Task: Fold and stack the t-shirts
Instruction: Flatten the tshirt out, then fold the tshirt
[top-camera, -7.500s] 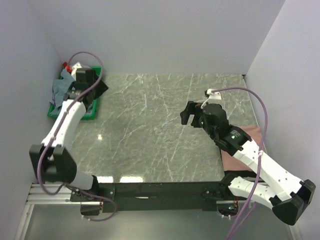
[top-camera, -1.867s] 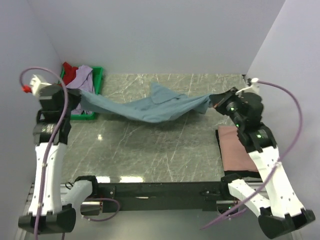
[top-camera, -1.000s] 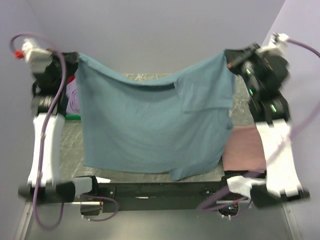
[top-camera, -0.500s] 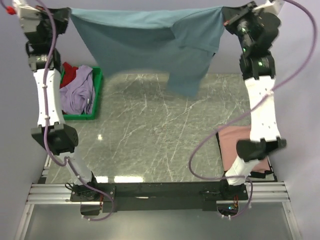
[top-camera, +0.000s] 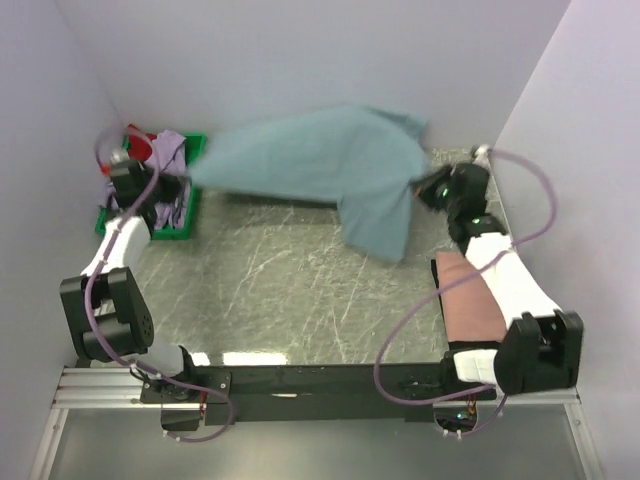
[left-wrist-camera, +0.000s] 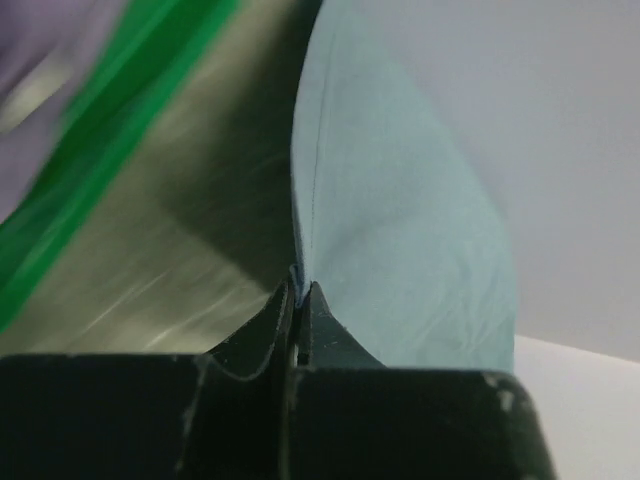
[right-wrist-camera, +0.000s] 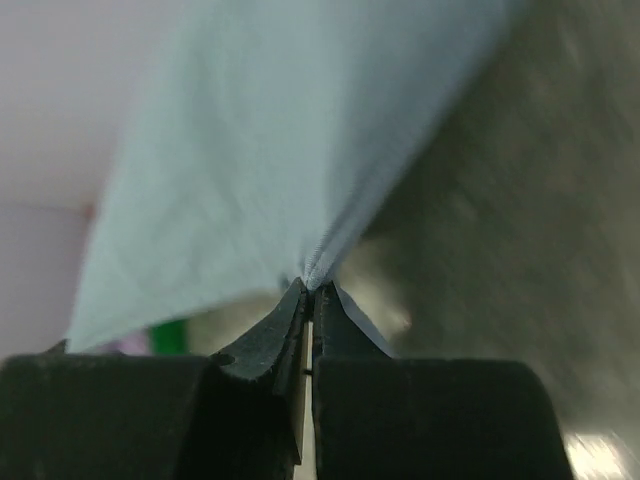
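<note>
Change: half a second ago both arms were stretched high with the grey-blue t-shirt (top-camera: 320, 160) hung between them; now they are lower, but still well above the far half of the table (top-camera: 290, 290), and the cloth has swung down with them.
Grey-blue t-shirt, place: in the air over the far side of the table, in front of the back wall (top-camera: 300, 60), strung between the two grippers.
Grey-blue t-shirt, shape: a wide billowing sheet, puffed upward in the middle, with one long rounded flap drooping toward the table right of centre; soft matte knit with a stitched hem line in the left wrist view.
Left gripper (top-camera: 180, 182): black fingers pressed together on the shirt's left edge; in its wrist view the tips (left-wrist-camera: 300, 290) pinch a thin fold.
Right gripper (top-camera: 422, 190): jaws closed on the shirt's right corner; in its wrist view the cloth fans out from the pinch (right-wrist-camera: 308, 290).
Salmon pink t-shirt (top-camera: 470, 300): a flat folded rectangle at the table's right edge, partly under the right arm.
Lavender t-shirt (top-camera: 170, 152): crumpled in the green tray (top-camera: 150, 232) at far left.
Red t-shirt (top-camera: 138, 140): bunched behind the lavender one in that tray.
Green tray: hard glossy plastic with a raised rim.
Table: dark green marbled stone look, pale veins, shiny.
</note>
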